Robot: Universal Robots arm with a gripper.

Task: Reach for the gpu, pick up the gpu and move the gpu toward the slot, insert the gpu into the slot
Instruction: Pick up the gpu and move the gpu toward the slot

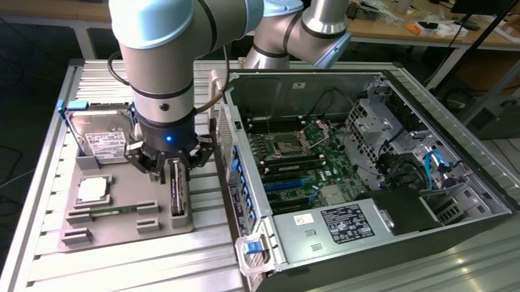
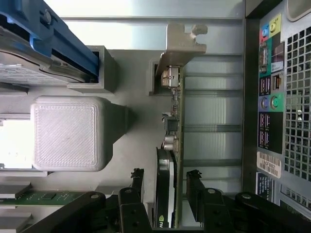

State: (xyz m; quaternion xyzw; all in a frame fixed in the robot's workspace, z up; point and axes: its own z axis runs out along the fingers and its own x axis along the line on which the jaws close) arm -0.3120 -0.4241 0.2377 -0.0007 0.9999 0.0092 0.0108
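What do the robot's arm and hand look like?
The arm is thick silver-grey tubes with light blue caps and black rings. A small blue light glows above the hand, which is black with jointed linkage fingers. A dark cable runs beside the arm.

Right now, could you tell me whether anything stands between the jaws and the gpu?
Nothing visible does. The open jaws straddle the gpu, which stands on edge in the gray tray, with only bare gaps on either side.
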